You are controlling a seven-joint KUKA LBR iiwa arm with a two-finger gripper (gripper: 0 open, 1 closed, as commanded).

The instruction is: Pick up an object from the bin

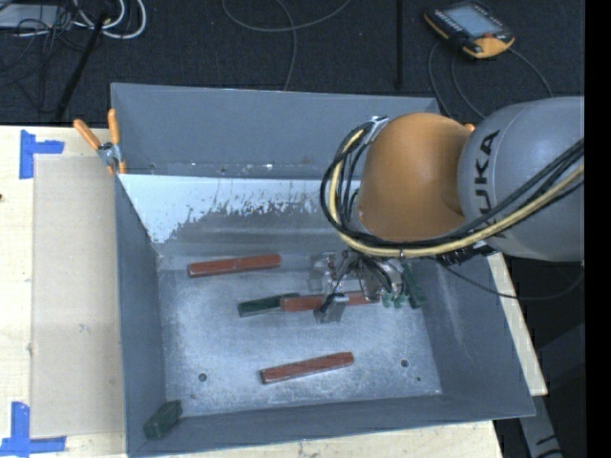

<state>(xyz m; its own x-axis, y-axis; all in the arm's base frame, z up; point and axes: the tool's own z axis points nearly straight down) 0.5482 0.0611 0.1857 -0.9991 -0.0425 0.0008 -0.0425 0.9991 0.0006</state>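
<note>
Gripper (331,305) down at the right end of the middle brown-and-green stick (286,304) in the grey bin (134,284); its opening cannot be determined

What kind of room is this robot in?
Probably a robot lab or test room: a KUKA arm over a grey metal bin, with loose cables and a handheld device on the dark floor.

Upper red-brown stick (234,266), lower red-brown stick (306,367), dark green block (162,420) in bottom-left corner.
</note>
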